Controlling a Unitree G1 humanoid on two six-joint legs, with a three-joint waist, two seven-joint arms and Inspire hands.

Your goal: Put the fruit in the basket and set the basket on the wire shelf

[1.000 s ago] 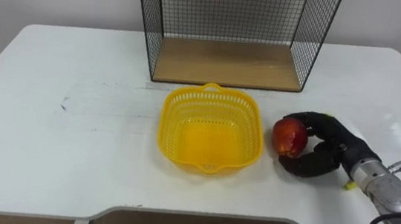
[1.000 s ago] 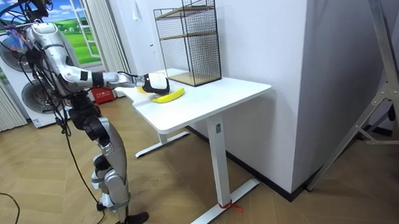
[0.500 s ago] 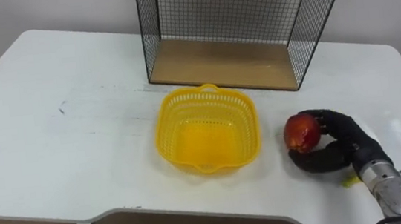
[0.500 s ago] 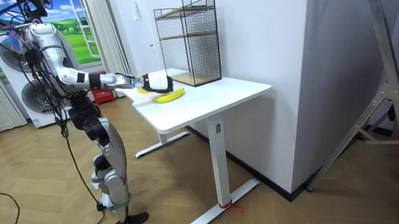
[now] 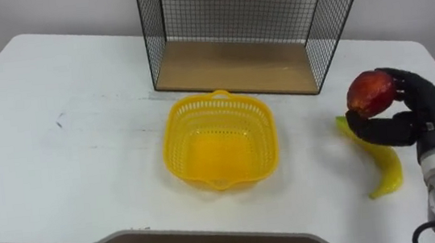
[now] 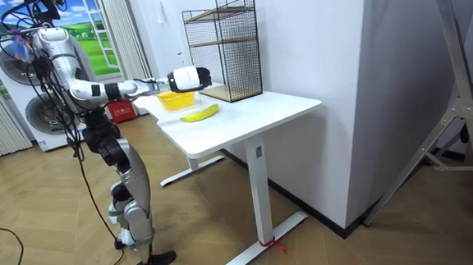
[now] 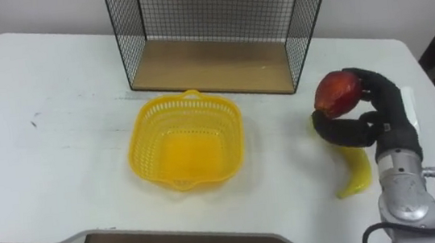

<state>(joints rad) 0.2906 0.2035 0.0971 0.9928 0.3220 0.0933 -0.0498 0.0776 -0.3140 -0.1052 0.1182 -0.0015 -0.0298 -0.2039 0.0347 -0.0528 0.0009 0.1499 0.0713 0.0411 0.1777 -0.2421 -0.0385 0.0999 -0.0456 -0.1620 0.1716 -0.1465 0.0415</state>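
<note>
I had my right hand (image 5: 420, 110) curled round the red fruit (image 5: 371, 93), raised at the basket's (image 5: 177, 138) three o'clock, over the banana (image 5: 382, 167). A loose grip could drop it short onto the table (image 5: 83, 152).

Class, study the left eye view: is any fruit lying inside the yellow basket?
No, the yellow basket holds nothing: the right hand grips the red fruit above the table, and the banana lies on the table.
</note>
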